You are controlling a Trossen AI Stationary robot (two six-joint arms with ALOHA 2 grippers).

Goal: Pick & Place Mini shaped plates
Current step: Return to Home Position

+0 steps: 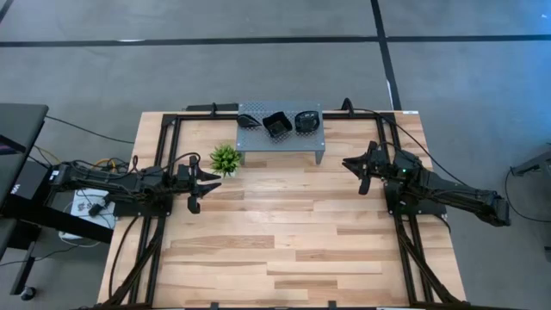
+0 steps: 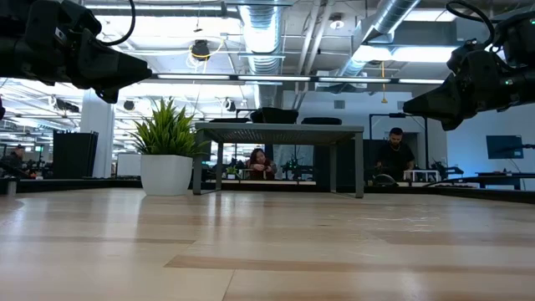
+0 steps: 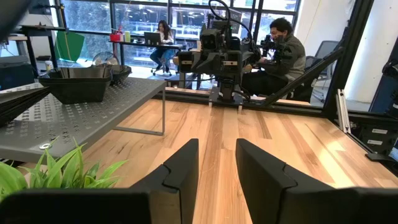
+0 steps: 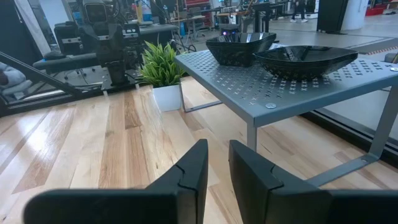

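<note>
several glossy black plates (image 1: 277, 125), perforated stand (image 1: 284, 147)

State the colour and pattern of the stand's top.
The stand is grey, dotted with small holes; clearest in the right wrist view.

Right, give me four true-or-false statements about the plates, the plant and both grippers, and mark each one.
1. The black plates in view sit on the grey stand. True.
2. The left gripper holds a plate. False: its fingers are open and hold nothing.
3. The plant stands on top of the stand. False: it stands on the table, beside the stand on the left arm's side.
4. The right gripper is open, empty and clear of the stand. True.
</note>
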